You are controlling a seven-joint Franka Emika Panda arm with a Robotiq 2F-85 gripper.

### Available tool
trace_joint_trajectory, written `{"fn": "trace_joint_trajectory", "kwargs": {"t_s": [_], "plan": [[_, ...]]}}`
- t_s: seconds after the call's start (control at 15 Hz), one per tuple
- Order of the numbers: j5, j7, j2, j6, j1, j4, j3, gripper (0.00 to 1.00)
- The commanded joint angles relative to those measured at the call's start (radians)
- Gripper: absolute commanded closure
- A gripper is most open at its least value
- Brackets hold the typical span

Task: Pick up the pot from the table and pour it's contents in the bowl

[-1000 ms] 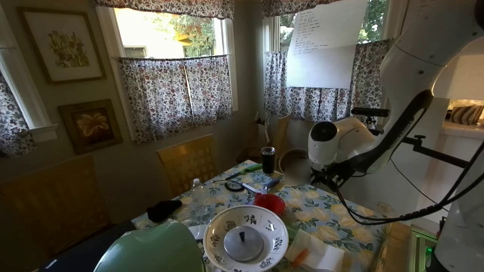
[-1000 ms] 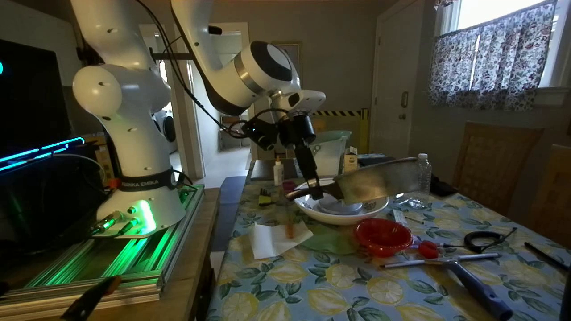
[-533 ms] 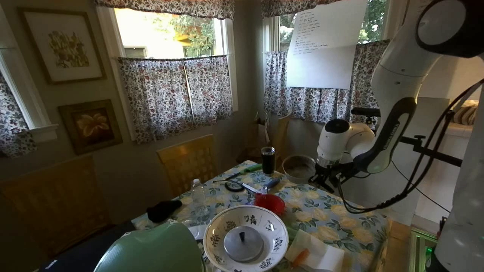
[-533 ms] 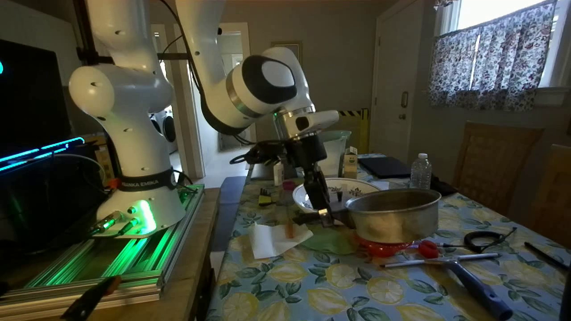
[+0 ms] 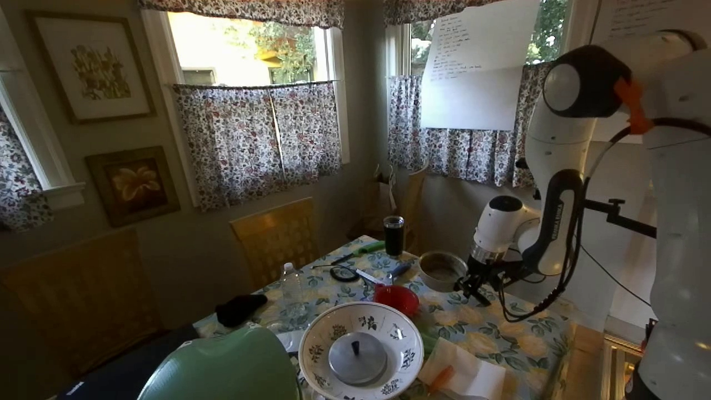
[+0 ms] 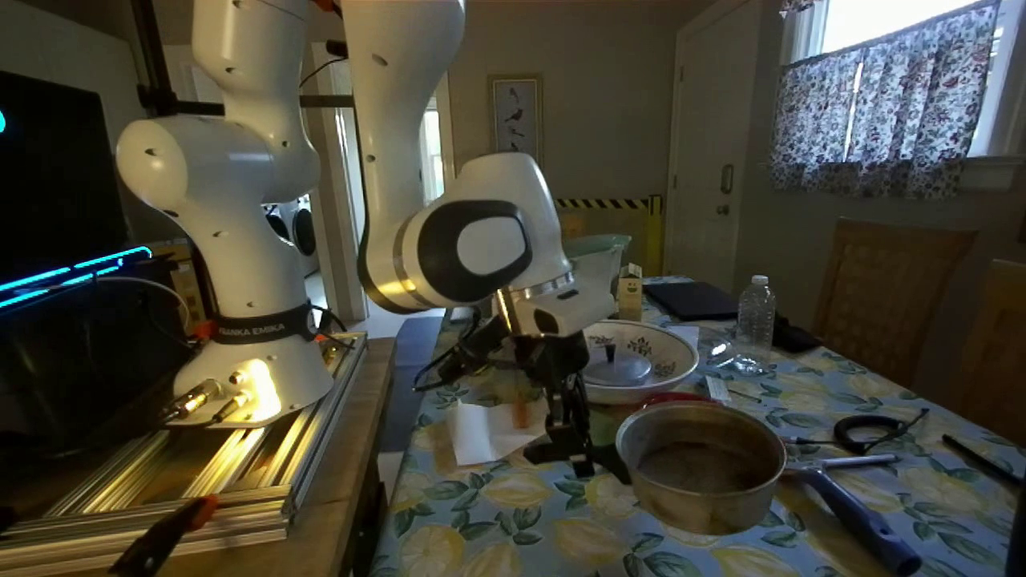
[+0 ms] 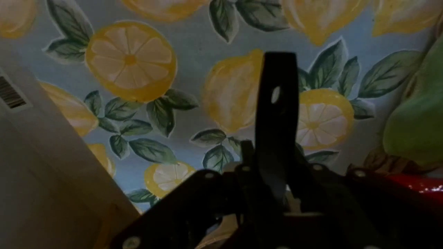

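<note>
The pot, a grey-silver pan with a long dark handle, stands upright, low over or on the table; I cannot tell whether its base touches. It also shows in an exterior view. Its inside looks brownish; no loose contents can be made out. My gripper is shut on the handle, its fingers on either side of it in the wrist view. The large white bowl with dark patterns stands farther along the table, apart from the pot, and shows behind it.
A grey lid with a dark knob lies in the bowl. A red cup sits between bowl and pot. A blue-handled tool lies beside the pot. A dark glass, a plastic bottle and a white paper are around.
The pot has gone from tilted and raised to upright and low, moving away from the bowl and past the red cup. The handle stays gripped. The robot's base light turned from green to yellowish.
</note>
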Motion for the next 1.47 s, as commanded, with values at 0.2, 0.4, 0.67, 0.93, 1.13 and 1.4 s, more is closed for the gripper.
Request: {"fn": "trace_joint_trajectory", "kwargs": {"t_s": [0.2,0.4,0.67,0.93,1.13,1.4], "plan": [[0.143,-0.158,0.121,0.025,-0.224,0.08,0.184,0.94],[0.142,-0.171,0.135,0.006,-0.319,0.117,0.276,0.94],[0.146,-0.193,0.122,-0.024,-0.406,0.143,0.363,0.94],[0.158,-0.221,0.122,-0.071,-0.458,0.163,0.434,0.94],[0.164,-0.241,0.123,-0.118,-0.475,0.173,0.471,0.94],[0.513,-0.553,0.115,-0.112,-0.347,0.138,0.395,0.94]]}}
